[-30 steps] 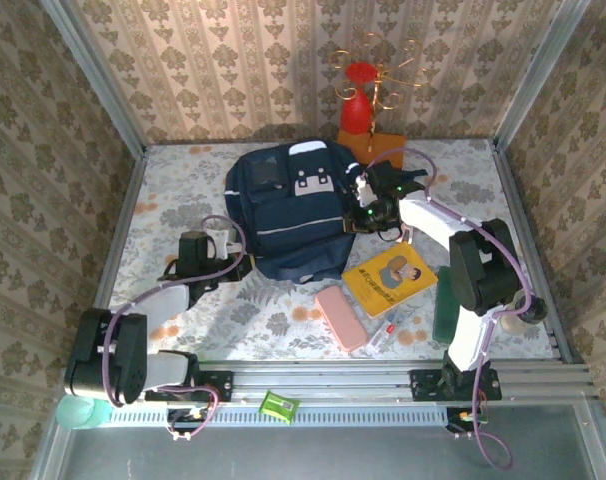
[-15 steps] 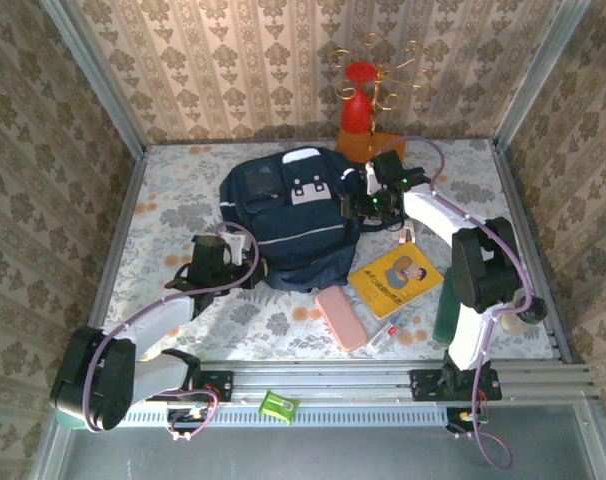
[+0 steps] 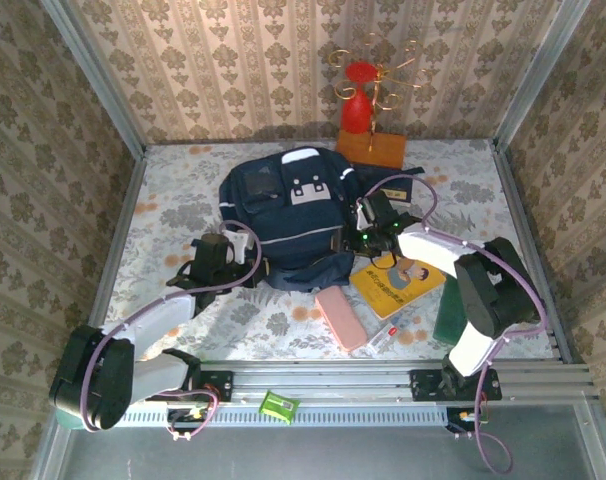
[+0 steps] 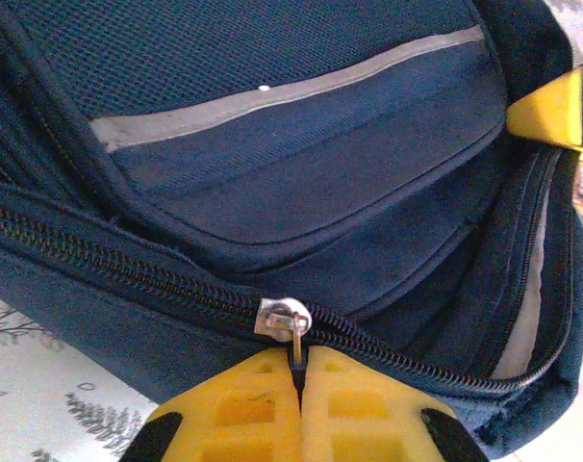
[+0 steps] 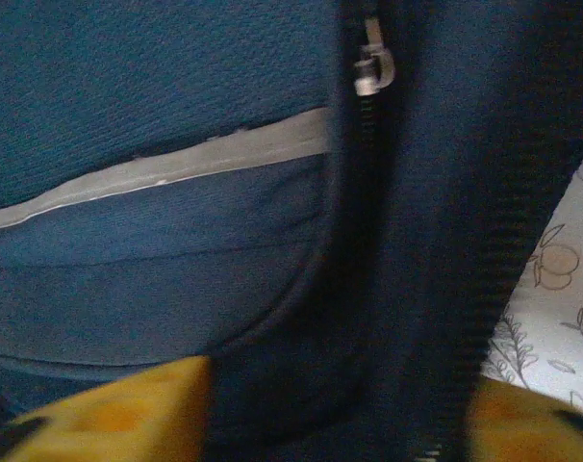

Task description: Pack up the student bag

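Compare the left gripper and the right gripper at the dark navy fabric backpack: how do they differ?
The left gripper is clamped shut on the silver zipper pull; the right gripper's fingers stand apart with backpack fabric between them, grip unclear. The left sits at the backpack's near-left edge, the right at its right side. Both have yellow fingers.

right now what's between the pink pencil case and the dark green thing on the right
A small pen-like stick lies on the tablecloth between the pink pencil case and the dark green thing; the top view shows it.
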You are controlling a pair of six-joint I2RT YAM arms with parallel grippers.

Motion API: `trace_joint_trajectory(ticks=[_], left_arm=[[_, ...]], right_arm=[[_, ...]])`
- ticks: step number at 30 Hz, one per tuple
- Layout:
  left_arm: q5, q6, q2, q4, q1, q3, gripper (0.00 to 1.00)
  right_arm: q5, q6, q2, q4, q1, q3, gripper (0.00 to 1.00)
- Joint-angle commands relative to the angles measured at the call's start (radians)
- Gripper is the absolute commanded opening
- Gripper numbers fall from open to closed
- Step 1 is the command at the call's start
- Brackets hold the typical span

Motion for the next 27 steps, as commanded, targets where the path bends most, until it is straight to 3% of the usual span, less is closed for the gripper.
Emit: trace_joint_trajectory(ticks=[1,4,11,27], left_arm=[[-0.057,0.063,-0.045,-0.068,-0.007,0.031,0.00],[-0.116,0.071,-0.075,-0.101,0.010,0.018,0.00],[-0.135,0.086,-0.087,-0.081,0.131,-0.008,0.00],[-0.244,0.077,0.181,0.047,0.299,0.093,0.00]], right_arm=[[0.001,-0.049,0.028,0.005,-0.009,0.086,0.16],[0.019,-0.141,0.026,-0.085,-0.024,0.125,0.00],[-0.038,-0.317,0.026,-0.225,-0.101,0.180,0.00],[-0.192,-0.449,0.037,-0.254,-0.160,0.244,0.00]])
